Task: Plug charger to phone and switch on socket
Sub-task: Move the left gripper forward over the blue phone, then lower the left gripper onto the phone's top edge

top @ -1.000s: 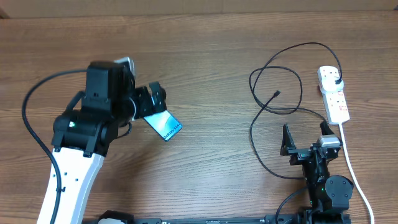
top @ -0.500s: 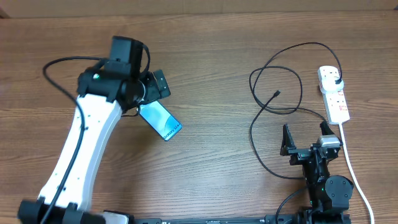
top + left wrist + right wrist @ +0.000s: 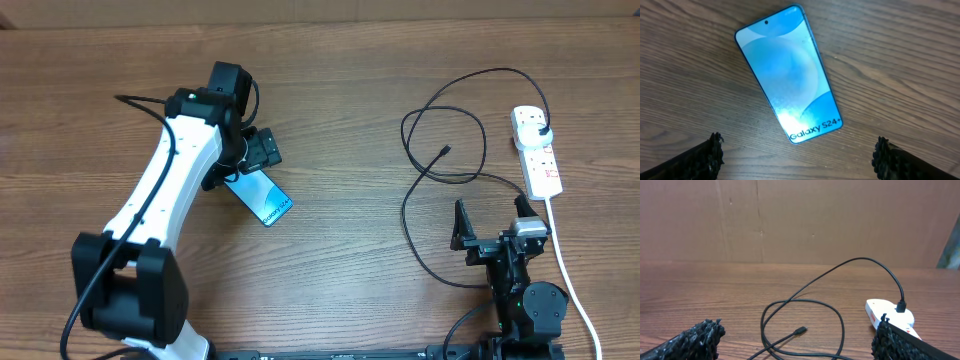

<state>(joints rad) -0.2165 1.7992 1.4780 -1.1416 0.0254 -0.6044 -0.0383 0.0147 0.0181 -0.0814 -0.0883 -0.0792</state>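
The phone (image 3: 262,199) lies flat on the table, screen up and glowing light blue; in the left wrist view (image 3: 788,73) it reads "Galaxy S24+". My left gripper (image 3: 258,150) is open and hovers above the phone's far end, its fingertips (image 3: 799,157) wide apart and empty. The charger cable (image 3: 442,150) lies in black loops at the right, its connector tip (image 3: 444,151) loose on the table and its plug (image 3: 541,131) in the socket (image 3: 536,150). In the right wrist view the tip (image 3: 800,329) lies ahead of my open right gripper (image 3: 799,342), which rests near the front edge (image 3: 490,238).
The socket's thick white cord (image 3: 568,270) runs toward the front right edge beside my right arm. A brown cardboard wall (image 3: 800,220) stands behind the table. Bare wooden tabletop (image 3: 340,120) lies between the phone and the cable loops.
My left arm has turned and lowered the open gripper over the phone's far end. The phone, the cable and the right arm have not moved.
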